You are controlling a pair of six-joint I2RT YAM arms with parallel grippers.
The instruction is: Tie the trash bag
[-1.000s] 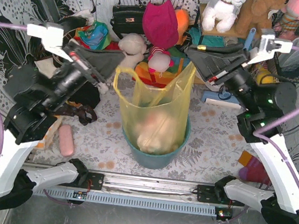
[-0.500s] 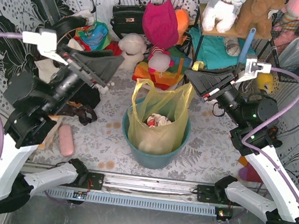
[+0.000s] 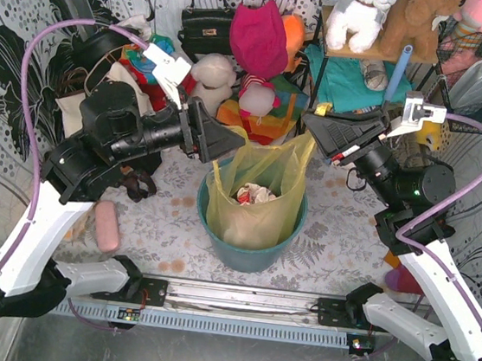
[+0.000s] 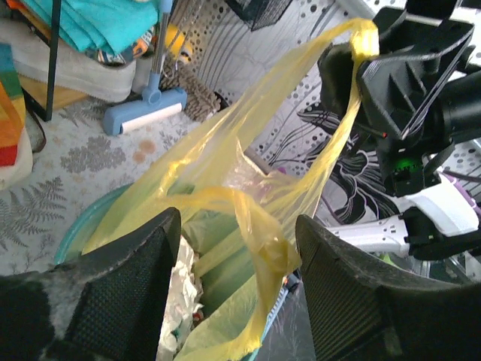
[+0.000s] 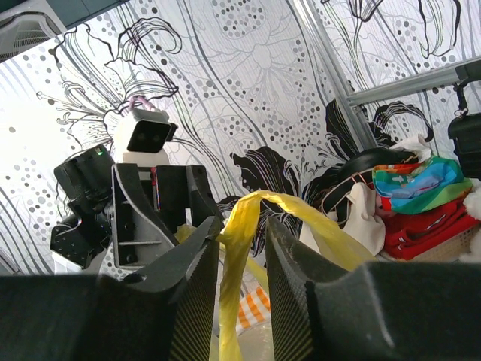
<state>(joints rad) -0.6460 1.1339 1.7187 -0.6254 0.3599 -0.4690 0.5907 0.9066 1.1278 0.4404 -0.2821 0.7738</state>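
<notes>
the trash bag (image 3: 258, 222) sits inside a round teal bin (image 3: 245, 255) near the middle of the table (image 3: 166, 224), a little toward its near edge. crumpled paper (image 3: 253, 192) shows in the bag's open mouth. the right gripper (image 3: 311, 127) is clamped on the bag's right top end and holds that strip up and taut above the bin's right rim. in the right wrist view the yellow strip runs pinched between its two fingers (image 5: 192, 293). the left gripper (image 3: 233, 139) hovers at the bag's left top corner with its jaws spread wide. in the left wrist view a twisted yellow loop of the bag lies in the gap between its fingers (image 4: 120, 293), squeezed by neither. soft toys (image 3: 214, 73) and a black handbag (image 3: 205, 24) crowd the table's far edge behind the bin.
</notes>
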